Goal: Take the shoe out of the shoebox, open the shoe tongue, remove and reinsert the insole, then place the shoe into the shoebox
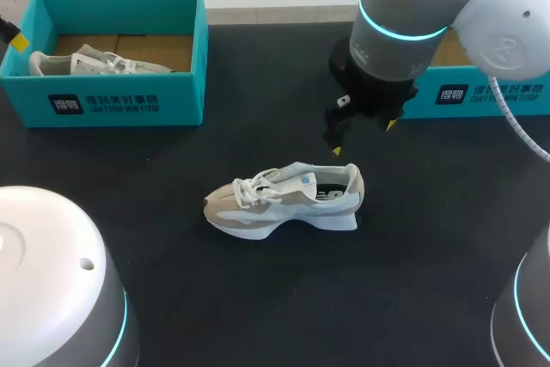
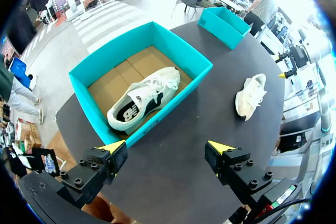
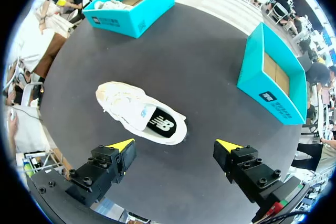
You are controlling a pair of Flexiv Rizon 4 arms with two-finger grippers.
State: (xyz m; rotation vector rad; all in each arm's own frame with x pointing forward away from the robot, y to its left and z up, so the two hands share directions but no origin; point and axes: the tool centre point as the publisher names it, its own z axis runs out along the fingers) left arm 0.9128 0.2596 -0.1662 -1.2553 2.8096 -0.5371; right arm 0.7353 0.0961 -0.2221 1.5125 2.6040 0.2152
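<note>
Head view: loose shoe (image 1: pixel 284 199), axis left-right, toe left; right end effector (image 1: pixel 363 137) apart.

The end effector's (image 3: pixel 176 145) fingers stand wide apart over the bench (image 3: pixel 199 61), a shoe (image 3: pixel 139 114) lying just ahead. The near box (image 3: pixel 261 80) is empty; the far box (image 3: pixel 137 18) holds another shoe (image 3: pixel 112 4).

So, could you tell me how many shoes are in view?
2. The first shoe stands mid-table near the right gripper; the second shoe lies in the left shoebox. None shows in the right shoebox.
</note>
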